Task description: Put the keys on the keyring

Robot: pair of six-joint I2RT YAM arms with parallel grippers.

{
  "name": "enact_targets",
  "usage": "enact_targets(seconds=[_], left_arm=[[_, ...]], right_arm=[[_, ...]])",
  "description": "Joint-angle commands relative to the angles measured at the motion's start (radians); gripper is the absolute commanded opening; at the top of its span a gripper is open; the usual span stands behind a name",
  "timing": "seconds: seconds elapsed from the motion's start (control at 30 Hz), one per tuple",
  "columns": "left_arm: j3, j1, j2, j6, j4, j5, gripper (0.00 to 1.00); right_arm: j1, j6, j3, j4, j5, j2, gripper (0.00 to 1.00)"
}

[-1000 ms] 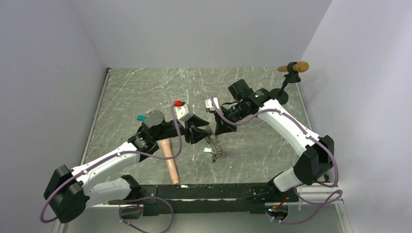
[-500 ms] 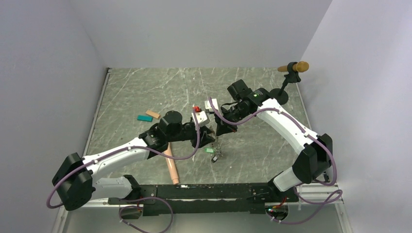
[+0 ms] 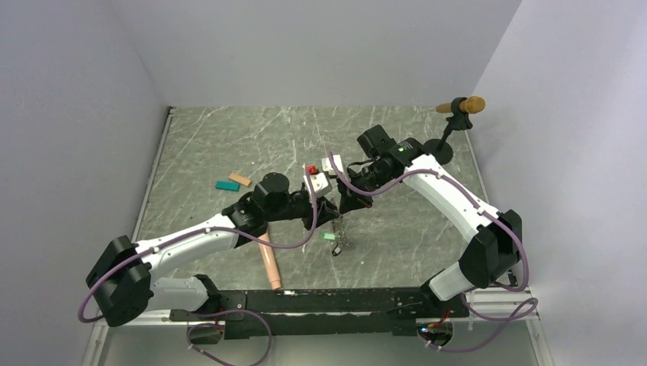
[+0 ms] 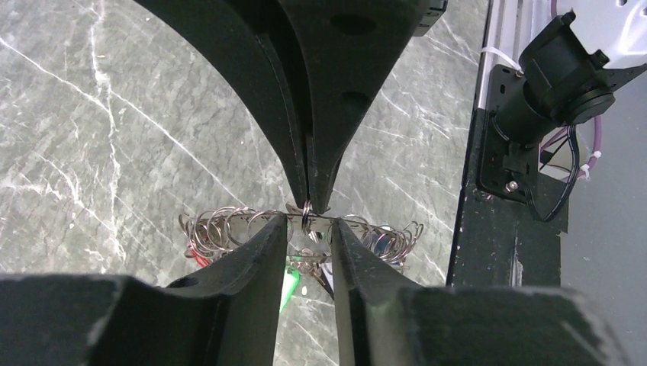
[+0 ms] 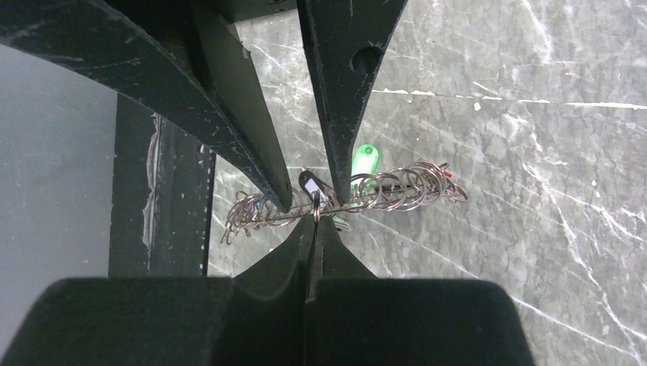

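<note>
right jaws clench the keyring (image 5: 389, 191), which lies between the parted left jaws

Left arm (image 3: 187, 245): no legible lettering.
Right arm (image 3: 458, 200): no legible lettering.
Keys (image 5: 365, 162): heads too small for any print to read.

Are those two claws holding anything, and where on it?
The right end effector pinches the keyring at its middle; the left end effector straddles it, not closed.

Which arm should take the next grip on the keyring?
Left, probably: the left gripper stands open astride the keyring, just beside the right gripper, which is shut on it and busy holding it.
</note>
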Motion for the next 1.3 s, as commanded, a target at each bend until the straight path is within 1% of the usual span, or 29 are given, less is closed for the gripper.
enact_targets(seconds=[0.0,0.07,0.13,0.3,0.33,0.47,0.57,0.6,0.7,0.73,0.83,0.87,0.97,1.07,1.17,1.27], left_arm=[[0.052,-0.006,0.024,-0.004,0.053,0.026,0.31],[0.054,-0.006,0.035,-0.012,0.067,0.042,0.3],[0.058,-0.008,0.046,-0.016,0.073,0.055,0.25],[0.06,-0.009,0.056,-0.016,0.074,0.068,0.02],[0.062,-0.008,0.057,-0.015,0.071,0.069,0.0],[0.068,-0.008,0.064,-0.013,0.066,0.082,0.0],[0.029,-0.008,0.042,-0.033,0.125,0.075,0.0],[0.006,-0.009,0.027,-0.045,0.161,0.062,0.0],[-0.077,-0.001,-0.031,-0.095,0.27,0.012,0.0],[-0.103,0.007,-0.05,-0.112,0.306,0.007,0.0],[-0.186,0.034,-0.099,-0.18,0.426,0.003,0.0],[-0.22,0.043,-0.116,-0.208,0.507,0.006,0.0],[-0.324,0.063,-0.137,-0.305,0.731,-0.011,0.0],[-0.423,0.068,-0.121,-0.387,0.981,-0.059,0.0],[-0.469,0.066,-0.059,-0.46,1.223,-0.09,0.0],[-0.471,0.067,0.004,-0.513,1.366,-0.109,0.0]], right_arm=[[0.002,-0.019,0.05,-0.015,-0.045,-0.002,0.0],[0.001,-0.018,0.05,-0.013,-0.049,-0.002,0.0],[0.002,-0.019,0.05,-0.015,-0.052,-0.002,0.0],[0.002,-0.022,0.049,-0.017,-0.059,0.0,0.0],[0.001,-0.022,0.05,-0.019,-0.062,-0.001,0.0],[0.002,-0.023,0.05,-0.021,-0.072,0.001,0.0],[0.001,-0.009,0.045,-0.006,-0.077,0.0,0.0],[0.0,-0.004,0.043,0.001,-0.081,0.0,0.02],[-0.009,0.002,0.039,0.003,-0.102,0.001,0.21],[-0.015,-0.002,0.039,-0.002,-0.114,0.0,0.26],[-0.041,-0.015,0.041,-0.011,-0.16,-0.012,0.36],[-0.047,-0.019,0.04,-0.013,-0.179,-0.018,0.39],[-0.067,-0.044,0.029,-0.015,-0.239,-0.033,0.43],[-0.077,-0.065,0.008,-0.002,-0.295,-0.05,0.45],[-0.088,-0.056,-0.022,0.052,-0.346,-0.072,0.45],[-0.091,-0.025,-0.07,0.143,-0.386,-0.11,0.45]])
